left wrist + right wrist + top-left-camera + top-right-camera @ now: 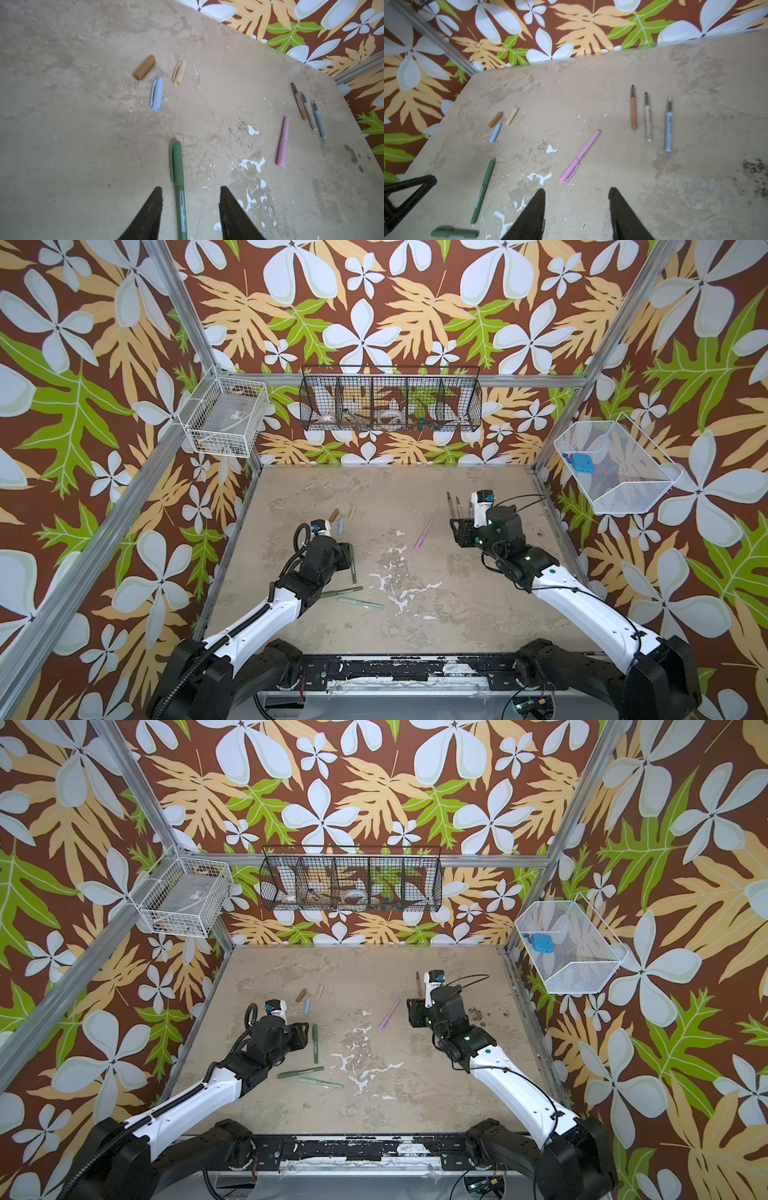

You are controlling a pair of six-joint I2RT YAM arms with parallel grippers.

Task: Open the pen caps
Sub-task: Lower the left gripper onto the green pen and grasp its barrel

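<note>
Caps lie loose in a group on the left rear part of the counter: brown cap, beige cap, light blue cap. The three uncapped pens lie side by side at right rear. The pink pen lies capped near centre. The dark green pen lies capped below the parted jaws of the left end effector, neither finger touching it. Right end effector: jaws apart, empty.

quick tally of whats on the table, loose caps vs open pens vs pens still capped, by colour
loose caps: 3, brown cap, beige cap, light blue cap
uncapped pens: 3, brown pen, beige pen, light blue pen
capped pens: 4, pink pen, dark green pen, mid green pen, pale green pen
total: 10
</note>
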